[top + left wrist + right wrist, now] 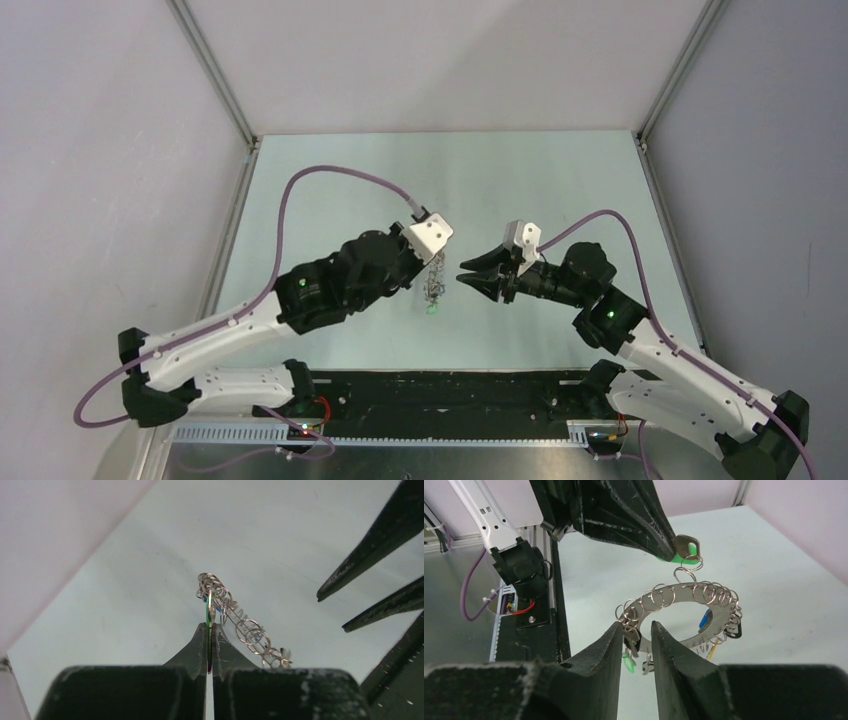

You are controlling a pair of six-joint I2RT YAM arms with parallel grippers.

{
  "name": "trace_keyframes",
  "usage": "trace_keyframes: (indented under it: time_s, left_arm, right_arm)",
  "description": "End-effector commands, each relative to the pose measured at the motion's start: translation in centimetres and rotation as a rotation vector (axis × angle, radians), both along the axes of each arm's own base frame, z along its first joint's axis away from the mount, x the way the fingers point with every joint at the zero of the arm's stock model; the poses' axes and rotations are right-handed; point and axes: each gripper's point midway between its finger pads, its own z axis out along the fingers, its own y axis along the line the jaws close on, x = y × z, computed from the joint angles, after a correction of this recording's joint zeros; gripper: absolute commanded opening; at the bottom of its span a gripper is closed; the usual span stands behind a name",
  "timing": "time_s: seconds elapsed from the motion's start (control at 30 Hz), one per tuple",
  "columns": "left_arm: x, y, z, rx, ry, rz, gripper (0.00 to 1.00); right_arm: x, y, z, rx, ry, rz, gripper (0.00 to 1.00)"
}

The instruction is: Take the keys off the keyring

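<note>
Pale green tabletop (330, 180) forms the floor of the enclosure, with grey walls (450, 60) and aluminium corner posts (215, 70) closing it in. Nearest the top camera, a black rail (450, 395) runs along the tabletop's near edge, with both arm bases beside it. From there the white-and-black arms reach inward toward the middle, each trailing a purple cable (330, 172).

At mid-table the left end effector (209, 626) is pressed fully closed. Its two fingers pinch the green-headed key (687, 547) by the head, and its own wrist view shows that key edge-on. A small wire loop hangs below that key, and from the loop hangs the keyring (684, 593), tilted in the air about midway across the tabletop. Many split rings (659, 597) thread its rim.

Other keys (705, 619) dangle under it: a blue-headed one on the far side, a black key (735, 630) beside it, a yellow piece lower down, and a second green key (628, 663) on the near side. Even the lowest of them hang clear of the tabletop.

The right end effector (464, 273) faces the keyring from the right at about the same height, its jaws partly apart and gripping nothing. The left wrist view shows its fingertips (325, 592) off to the side of the ring, not touching it. From its own camera, the ring's near edge lines up with the gap between the fingers.
</note>
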Motion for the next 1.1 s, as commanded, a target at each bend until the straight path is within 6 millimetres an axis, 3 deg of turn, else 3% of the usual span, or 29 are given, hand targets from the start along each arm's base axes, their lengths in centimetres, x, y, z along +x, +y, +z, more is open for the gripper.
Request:
trace_keyframes:
  time_s: [0.0,0.03,0.07,0.13,0.27,0.37,0.53,0.77,0.93,1.07]
  left_arm:
    - [-0.9,1.5,-0.8,0.083,0.168,0.091,0.00]
    - [-1.2,1.7,-0.2,0.079,0.196,0.104,0.00]
    - [-1.4,1.8,-1.1,0.116,0.238,0.120,0.00]
    - [-1.7,1.7,-1.1,0.137,0.289,0.133,0.00]
    - [-2.4,0.8,-0.2,0.141,0.381,0.144,0.00]
    - [-2.8,0.0,-0.6,0.168,0.448,0.150,0.00]
    - [-3.4,-0.4,-0.1,0.177,0.518,0.153,0.00]
    - [-4.0,-0.7,0.4,0.125,0.618,0.132,0.00]
    - [-3.9,-0.6,0.8,0.081,0.665,0.124,0.00]
    - [-4.0,-0.6,0.9,0.045,0.712,0.112,0.00]
  right_arm:
    - [-0.7,0.5,1.0,0.068,0.022,0.018,0.32]
    - [-0.9,0.7,0.8,0.073,0.022,0.021,0.32]
    - [-1.0,0.8,0.3,0.069,0.027,0.020,0.32]
    - [-1.1,1.0,0.0,0.074,0.038,0.015,0.32]
    - [-1.2,1.2,-0.5,0.105,0.080,0.000,0.33]
    - [-1.4,1.1,-0.2,0.157,0.097,-0.010,0.34]
    - [-1.6,1.1,-1.1,0.165,0.115,-0.035,0.39]
    - [-2.0,0.1,-0.6,0.152,0.048,-0.066,0.48]
    - [-2.1,-0.9,0.5,0.159,-0.043,-0.087,0.40]
    - [-2.2,-0.7,1.0,0.150,-0.075,-0.072,0.40]
